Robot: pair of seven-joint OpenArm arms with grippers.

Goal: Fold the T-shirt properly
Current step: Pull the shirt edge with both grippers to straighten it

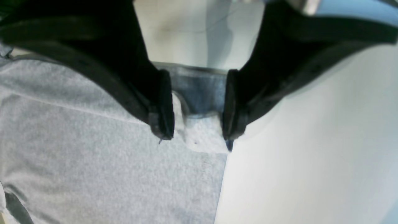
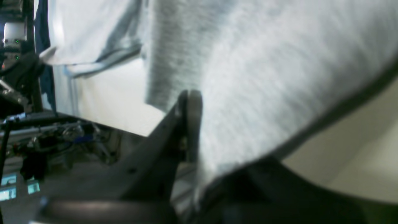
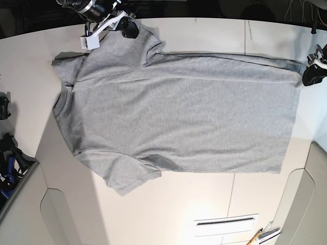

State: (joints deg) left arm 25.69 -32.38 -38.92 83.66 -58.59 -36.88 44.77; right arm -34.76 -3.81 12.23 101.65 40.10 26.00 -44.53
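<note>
1. Grey cloth of the T-shirt (image 2: 267, 81) fills most of the right wrist view, draped against and over the right gripper (image 2: 190, 102), whose fingers (image 2: 194, 124) are pressed together with a fold of the shirt pinched at their tips.
2. Seen from the base view, that right gripper (image 3: 129, 28) sits at the far left corner of the shirt, at the upper sleeve, which is raised well off the white table (image 3: 204, 204).
3. Dark fingers (image 1: 161, 105) of the left gripper (image 1: 197, 137) stand partly open in the left wrist view, one on each side of a corner of the shirt's hem.
4. Between those partly open fingers lies the hem corner of the T-shirt (image 1: 93, 155); a darker, shadowed strip of cloth shows further in between them, and whether the tips touch the cloth cannot be told.
5. To the right of that corner, only bare table (image 1: 311, 155) shows.
6. From the base view the T-shirt (image 3: 179, 117) lies spread flat across the table, plain side up, collar towards the left edge, hem towards the right, one sleeve pointing to the near side.
7. At the far right corner of the hem, the left gripper (image 3: 312, 76) hovers just at the shirt's edge.
</note>
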